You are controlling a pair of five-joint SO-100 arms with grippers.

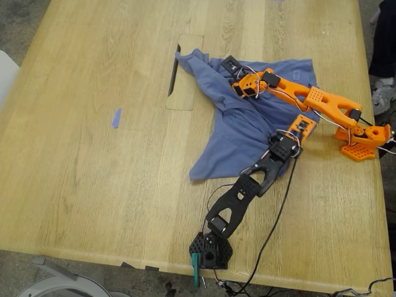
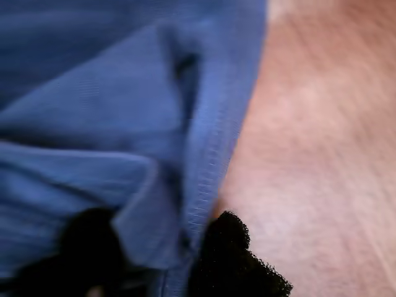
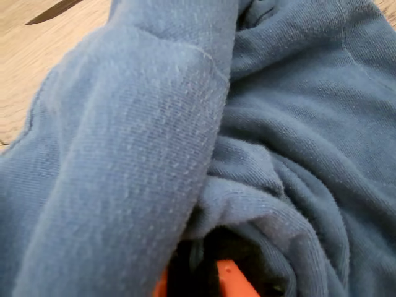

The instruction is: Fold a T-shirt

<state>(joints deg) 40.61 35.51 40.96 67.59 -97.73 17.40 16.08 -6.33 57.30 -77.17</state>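
A slate-blue, short-sleeved cotton T-shirt (image 1: 247,130) lies crumpled on a pale, wood-grained worktop (image 1: 93,173). In the exterior view it spreads from the centre toward one o'clock, with one corner trailing toward six o'clock. No print shows on it.

The cloth looks light, limp and a little clingy. I judge it will sag and bunch wherever it is lifted, will slide easily over the smooth wood, and cannot be damaged by a firm pinch. The stitched hem and the sleeve edges are the best places to hold it, since they are thicker and easier to find than the loose middle.

My first tool (image 1: 301,127), on the black arm, sits at the shirt's three o'clock edge in the exterior view. In the first wrist view its dark jaws stand on either side of a fold of hem and seem to be pinching it. My second tool (image 1: 244,83), on the orange arm, is buried in the folds near twelve o'clock. Cloth hides its jaws, so I cannot tell how they stand.

The worktop has a rectangular cable cut-out (image 1: 179,77) at eleven o'clock of the shirt and a scrap of blue tape (image 1: 116,117) toward nine o'clock. A person's shoe (image 1: 383,96) shows at the exterior view's three o'clock edge, on the grey floor.
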